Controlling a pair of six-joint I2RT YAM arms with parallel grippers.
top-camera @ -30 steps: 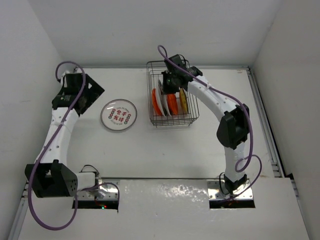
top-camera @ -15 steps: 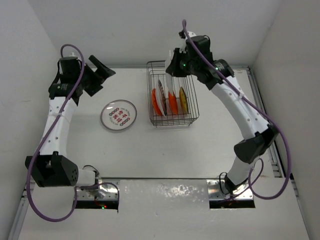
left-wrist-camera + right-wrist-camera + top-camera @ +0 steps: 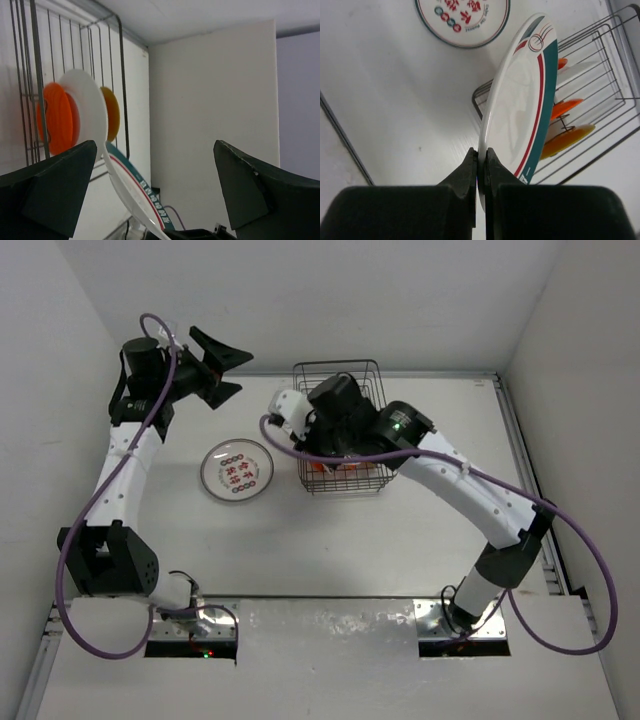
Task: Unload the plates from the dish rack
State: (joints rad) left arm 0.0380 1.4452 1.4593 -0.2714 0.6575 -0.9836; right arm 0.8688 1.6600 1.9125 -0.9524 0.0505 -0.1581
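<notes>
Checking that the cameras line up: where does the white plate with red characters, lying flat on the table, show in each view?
Top external: the flat plate lies left of centre, to the left of the dish rack.
Left wrist: not in it.
Right wrist: at the top edge, left of centre, its upper part cut off.
Shared landmark: the dish rack, at the far left in the left wrist view and at the right in the right wrist view.
</notes>
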